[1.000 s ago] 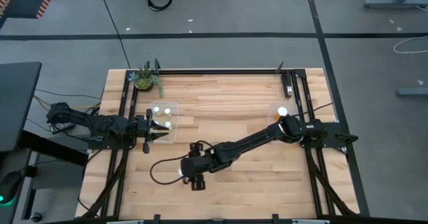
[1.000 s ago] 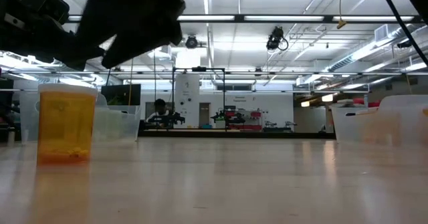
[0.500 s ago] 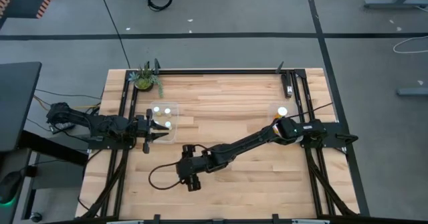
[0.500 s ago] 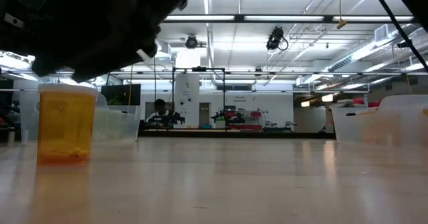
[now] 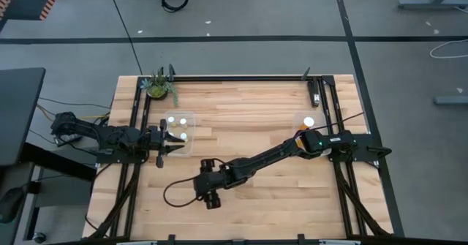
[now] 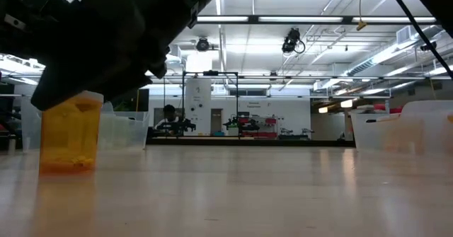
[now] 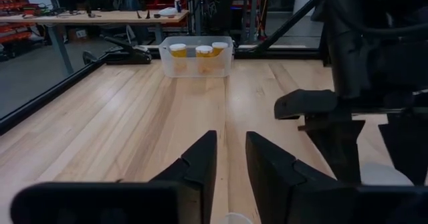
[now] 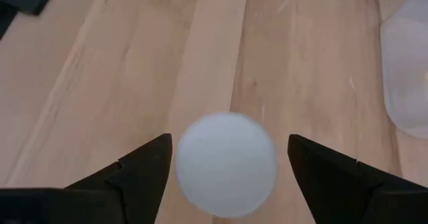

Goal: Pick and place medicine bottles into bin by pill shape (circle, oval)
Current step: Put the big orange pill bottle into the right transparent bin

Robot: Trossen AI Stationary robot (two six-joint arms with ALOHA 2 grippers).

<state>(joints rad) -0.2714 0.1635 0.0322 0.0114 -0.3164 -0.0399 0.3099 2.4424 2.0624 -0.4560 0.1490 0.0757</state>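
The right gripper (image 5: 208, 195) hangs low over the front of the wooden table (image 5: 248, 106), left of centre, at the end of an arm stretched across from the right side. From above, its fingers cannot be made out. The left gripper (image 5: 162, 143) waits at the left clear bin (image 5: 191, 132), which holds white-capped bottles. One more white cap (image 5: 308, 121) shows in the right clear bin (image 5: 299, 120).

In the low view, the dark gripper body covers the top of an orange medicine bottle (image 6: 69, 139) standing upright on the table.

In the left wrist view, the left arm's two fingers (image 7: 200, 158) sit close together with a narrow gap and nothing visible between them. Far off, the right bin holds three orange bottles.

In the right wrist view, the right arm's fingers (image 8: 137, 164) stand wide apart on either side of the bottle's round white cap, seen from straight above, not touching it.

This looks like the picking step, with the bottle lined up but not yet gripped. The next move likely calls for lowering a little and closing squarely on the small bottle without tipping it.
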